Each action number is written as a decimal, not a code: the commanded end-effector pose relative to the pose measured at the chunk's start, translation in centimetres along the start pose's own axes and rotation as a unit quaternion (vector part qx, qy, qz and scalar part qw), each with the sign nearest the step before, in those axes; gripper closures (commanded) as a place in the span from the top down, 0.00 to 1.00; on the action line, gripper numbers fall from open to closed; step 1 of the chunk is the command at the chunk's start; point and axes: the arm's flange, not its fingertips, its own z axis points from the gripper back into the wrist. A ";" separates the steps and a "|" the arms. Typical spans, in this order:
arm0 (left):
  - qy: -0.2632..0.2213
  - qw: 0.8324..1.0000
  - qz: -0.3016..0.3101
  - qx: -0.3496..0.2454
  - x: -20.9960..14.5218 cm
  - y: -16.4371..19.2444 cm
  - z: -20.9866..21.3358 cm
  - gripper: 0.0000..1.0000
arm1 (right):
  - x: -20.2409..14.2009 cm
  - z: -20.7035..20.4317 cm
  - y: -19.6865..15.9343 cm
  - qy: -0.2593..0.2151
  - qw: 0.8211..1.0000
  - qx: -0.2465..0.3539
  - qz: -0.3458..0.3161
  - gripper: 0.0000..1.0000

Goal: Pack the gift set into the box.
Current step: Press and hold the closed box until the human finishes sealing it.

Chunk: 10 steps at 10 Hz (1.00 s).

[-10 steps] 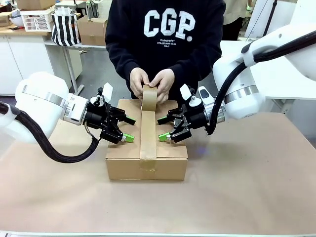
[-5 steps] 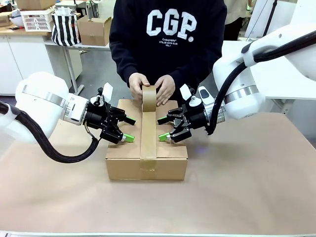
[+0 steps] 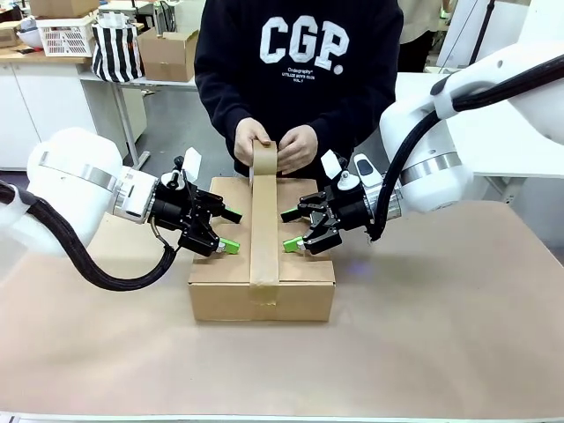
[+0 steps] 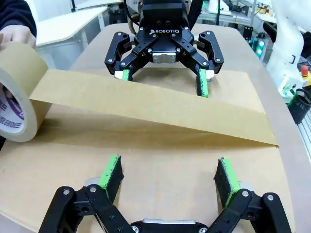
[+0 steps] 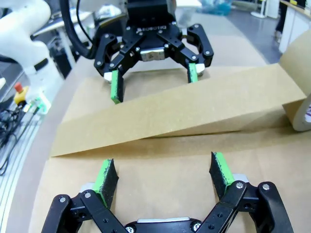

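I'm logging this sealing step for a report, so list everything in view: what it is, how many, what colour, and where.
box: one, brown cardboard, centre of the table, flaps closed.
tape strip: one, brown, stuck at the box's near edge, rising above the centre seam toward the roll.
tape roll: one, brown, held above the box's far edge.
table: one, tan top, under the box.
striped bag: one, black and white, back left counter.
basket: one, white, back left counter.
small carton: one, brown, open, just right of the bag.
person's hands: two, gripping the tape roll.
left gripper: black, green pads, open, over the box's left flap.
right gripper: black, green pads, open, over the right flap.
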 end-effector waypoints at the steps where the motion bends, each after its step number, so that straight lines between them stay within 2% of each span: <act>1: 0.002 1.000 -0.002 0.001 -0.2 -0.2 0.0 1.00 | -0.4 -0.1 0.2 0.003 1.000 -0.003 0.001 1.00; 10: 0.002 1.000 -0.002 0.001 -0.2 -0.2 0.0 1.00 | -0.4 -0.1 0.2 0.003 1.000 -0.003 0.001 1.00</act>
